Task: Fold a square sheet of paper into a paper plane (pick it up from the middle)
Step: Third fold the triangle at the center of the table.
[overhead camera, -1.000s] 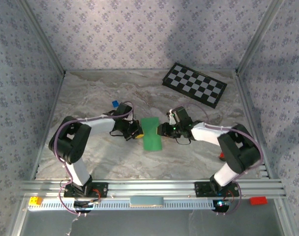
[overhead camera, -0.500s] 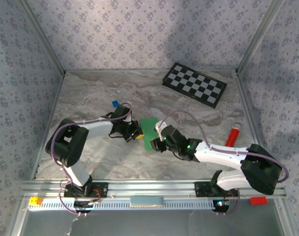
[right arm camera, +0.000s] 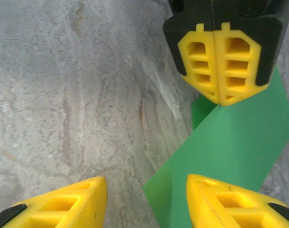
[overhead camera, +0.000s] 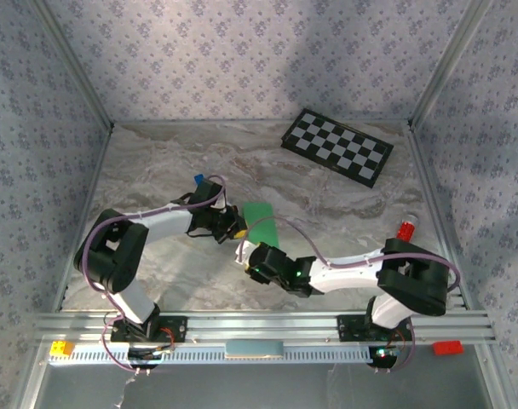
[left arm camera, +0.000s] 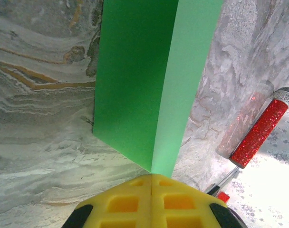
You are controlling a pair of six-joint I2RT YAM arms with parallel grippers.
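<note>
On my overhead feed the sheet of paper (overhead camera: 261, 223) sits just left of the frame's centre on the marble table (overhead camera: 157, 162). It is folded over itself: in the left wrist view I see 2 green panels, 1 darker and 1 paler, meeting along 1 crease that runs down to the fingertips.

The left gripper (overhead camera: 234, 227) is pinched fully together on the sheet's left edge. Its yellow pads (left arm camera: 151, 202) meet with no gap at the bottom of that view, with the end of the crease caught between them.

The right gripper (right arm camera: 147, 187), its arm stretched in from the lower right, has its jaws parted with a clear gap and holds nothing. Its 2 yellow fingers (right arm camera: 63, 204) sit at the bottom corners of its own view. The paper's near corner lies in the gap and passes beneath the right-hand finger — I can't tell whether they touch.

Also on the overhead feed:
- A checkerboard (overhead camera: 336, 158) lies at upper right.
- A tiny blue block (overhead camera: 198, 180) sits just above the left wrist.
- A red glittery tube (overhead camera: 405, 230) lies toward the right edge.
</note>
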